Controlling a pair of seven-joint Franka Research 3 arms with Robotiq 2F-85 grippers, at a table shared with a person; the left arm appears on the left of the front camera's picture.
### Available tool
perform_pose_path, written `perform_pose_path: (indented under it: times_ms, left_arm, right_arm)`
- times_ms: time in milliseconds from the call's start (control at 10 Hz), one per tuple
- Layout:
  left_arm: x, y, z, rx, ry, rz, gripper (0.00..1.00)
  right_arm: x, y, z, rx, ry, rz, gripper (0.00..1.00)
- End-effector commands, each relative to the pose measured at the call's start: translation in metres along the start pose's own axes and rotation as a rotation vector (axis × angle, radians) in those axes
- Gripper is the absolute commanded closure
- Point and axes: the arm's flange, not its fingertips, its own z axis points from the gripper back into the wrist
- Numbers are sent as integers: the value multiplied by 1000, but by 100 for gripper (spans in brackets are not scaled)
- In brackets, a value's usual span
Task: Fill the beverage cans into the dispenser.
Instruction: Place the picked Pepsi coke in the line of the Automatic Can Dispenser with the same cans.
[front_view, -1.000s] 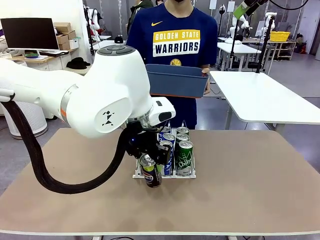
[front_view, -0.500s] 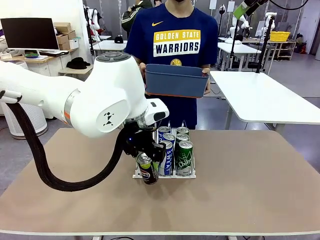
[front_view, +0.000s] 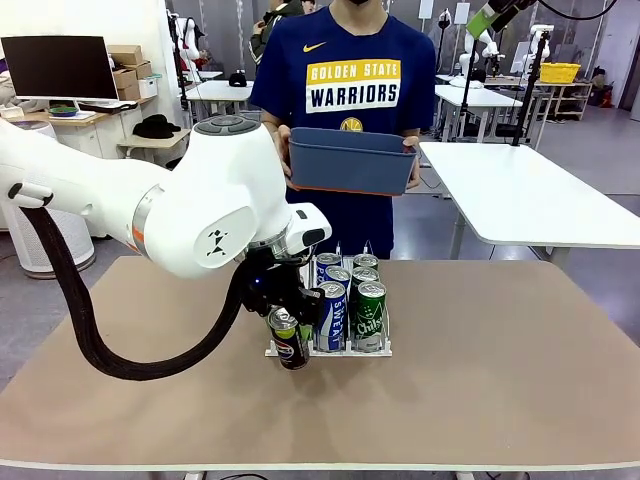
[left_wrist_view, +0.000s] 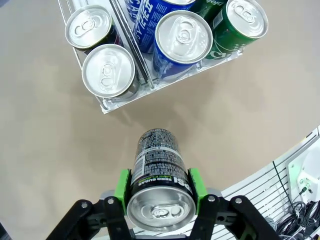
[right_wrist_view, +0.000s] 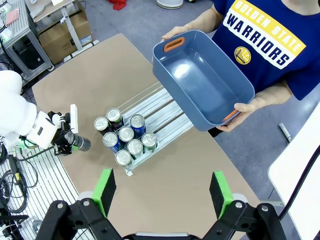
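A black beverage can (front_view: 288, 342) hangs tilted just above the table, and my left gripper (front_view: 284, 330) is shut on it at the front left corner of the dispenser (front_view: 330, 352). Looking down the left wrist, the black can (left_wrist_view: 157, 170) sits between the green pads (left_wrist_view: 122, 186), short of the dispenser's front rim (left_wrist_view: 107, 106). The left lane holds two cans (left_wrist_view: 108, 71), the middle lane blue cans (left_wrist_view: 183, 37), the right lane green cans (left_wrist_view: 245, 18). High above the table, my right gripper (right_wrist_view: 162, 192) is open well to the right of the dispenser (right_wrist_view: 160, 112).
A person stands at the far side holding an empty blue-grey bin (front_view: 352, 160) in both hands above the table's far edge. From overhead, the bin (right_wrist_view: 200, 82) hangs past the dispenser's far end. Bare tabletop (front_view: 500, 340) lies to the right of the rack.
My left gripper has carried the black can a little to the left and slightly down, staying at the rack's front left corner. The person and the bin have hardly moved.
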Motion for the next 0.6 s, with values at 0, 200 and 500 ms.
perform_pose_path:
  times_ms: [0, 200, 500]
  left_arm:
    - [-1, -2, 2, -14, -1, -5, 42]
    - [2, -1, -3, 0, -17, -24, 42]
    - [17, 15, -6, 40, -55, 18, 42]
  right_arm:
    - [-1, 0, 0, 4, 0, 0, 0]
    - [-1, 0, 0, 4, 0, 0, 0]
    - [-1, 0, 0, 4, 0, 0, 0]
